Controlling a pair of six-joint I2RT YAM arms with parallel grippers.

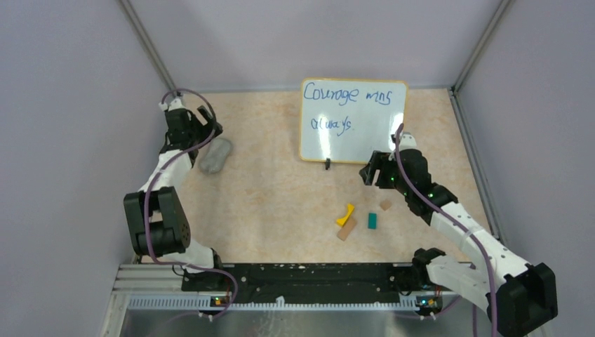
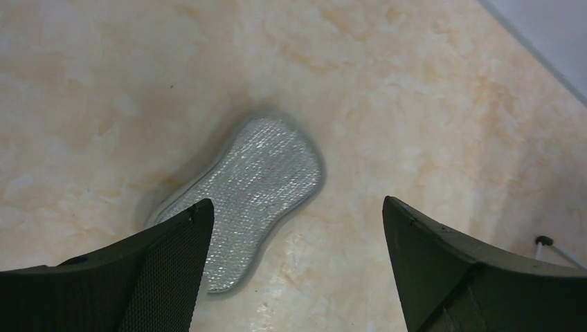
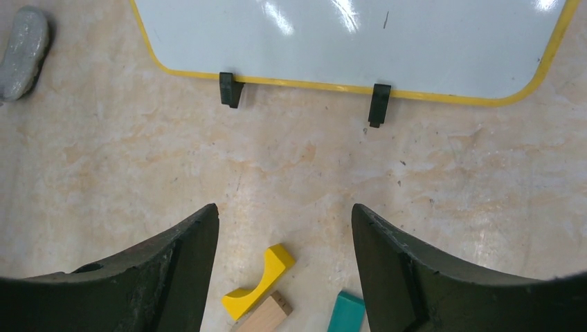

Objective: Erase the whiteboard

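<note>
Beige marbled table (image 1: 281, 200) forms the floor of the enclosure, bounded by plain grey walls. Nearest the arm bases, right of centre, lie a yellow arch block (image 1: 345, 214), a tan block (image 1: 346, 229), a teal block (image 1: 372, 220) and a small brown block (image 1: 386, 205). Just beyond them the right claw (image 3: 284, 214) hangs above the table, jaws wide apart, holding nothing. At the left side the left claw (image 2: 294, 207) is likewise spread wide and empty, positioned over a grey sponge lying on the table. Farthest back, right of centre, sits the whiteboard (image 1: 353, 119), with its yellow frame and black clip feet (image 3: 231, 88) toward the right claw. Blue handwriting covers its upper part.
</note>
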